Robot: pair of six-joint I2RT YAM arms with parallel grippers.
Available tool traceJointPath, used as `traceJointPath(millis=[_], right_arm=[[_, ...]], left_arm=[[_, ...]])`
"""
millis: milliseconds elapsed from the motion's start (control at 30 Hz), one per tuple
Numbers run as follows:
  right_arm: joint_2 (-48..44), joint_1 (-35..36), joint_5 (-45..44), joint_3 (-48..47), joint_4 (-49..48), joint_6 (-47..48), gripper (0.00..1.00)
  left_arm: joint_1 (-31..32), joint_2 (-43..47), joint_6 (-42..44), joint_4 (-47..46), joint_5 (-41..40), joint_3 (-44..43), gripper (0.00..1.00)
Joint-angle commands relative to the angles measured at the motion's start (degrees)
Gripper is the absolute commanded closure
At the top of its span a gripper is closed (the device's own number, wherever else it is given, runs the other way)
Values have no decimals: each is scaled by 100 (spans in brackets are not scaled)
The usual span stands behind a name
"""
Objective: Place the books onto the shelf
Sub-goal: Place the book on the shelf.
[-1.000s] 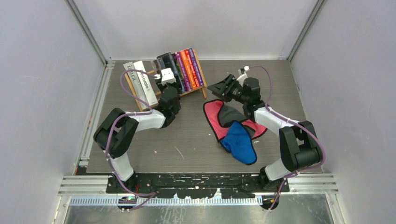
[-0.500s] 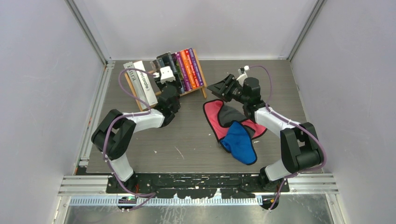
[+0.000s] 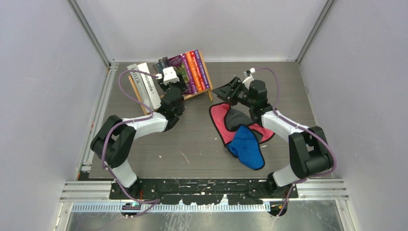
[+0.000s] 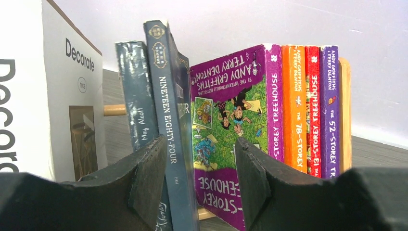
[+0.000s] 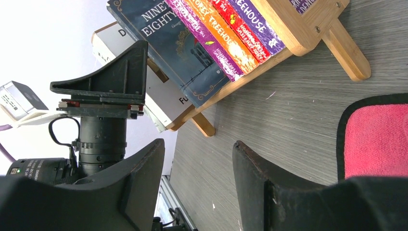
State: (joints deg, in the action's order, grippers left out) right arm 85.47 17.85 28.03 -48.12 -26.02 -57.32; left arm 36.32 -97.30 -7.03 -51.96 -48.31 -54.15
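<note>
At 11 o'clock on the table: the shelf, with the books standing in it, big Decorate book at the 9 o'clock end. Left gripper spread astride the dark Nineteen Eighty-Four, purple Treehouse book leaning at its 3 o'clock; no clear pinch. Right gripper spread, empty, at 1 o'clock, just beyond the red cloth.

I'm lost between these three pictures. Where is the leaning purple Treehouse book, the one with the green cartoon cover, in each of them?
Top external: the leaning purple Treehouse book sits upper middle, halfway along the rack.
Left wrist: centre of the picture, cover facing the camera.
Right wrist: top edge, spine only, beside the dark blue book.
Shared landmark: the shelf's wooden end piece, past the last purple book.
</note>
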Motion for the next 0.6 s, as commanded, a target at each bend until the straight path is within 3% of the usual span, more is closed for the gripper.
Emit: traceJointPath(millis=[0,300,433,567], right_arm=[[-319,61,-61,-207,-172,55,41],[-379,120,-91,-287,-45,131,41],[-418,255,-259,-435,333,420,41],[-421,505,-529,-800,977,888,42]], left_arm=[[11,250,71,-156,-37,-104,46],[12,475,50,20,-107,-114,46],[-1,833,-110,659,-228,-206,46],[-43,1344,-409,1876,-144,-511,45]])
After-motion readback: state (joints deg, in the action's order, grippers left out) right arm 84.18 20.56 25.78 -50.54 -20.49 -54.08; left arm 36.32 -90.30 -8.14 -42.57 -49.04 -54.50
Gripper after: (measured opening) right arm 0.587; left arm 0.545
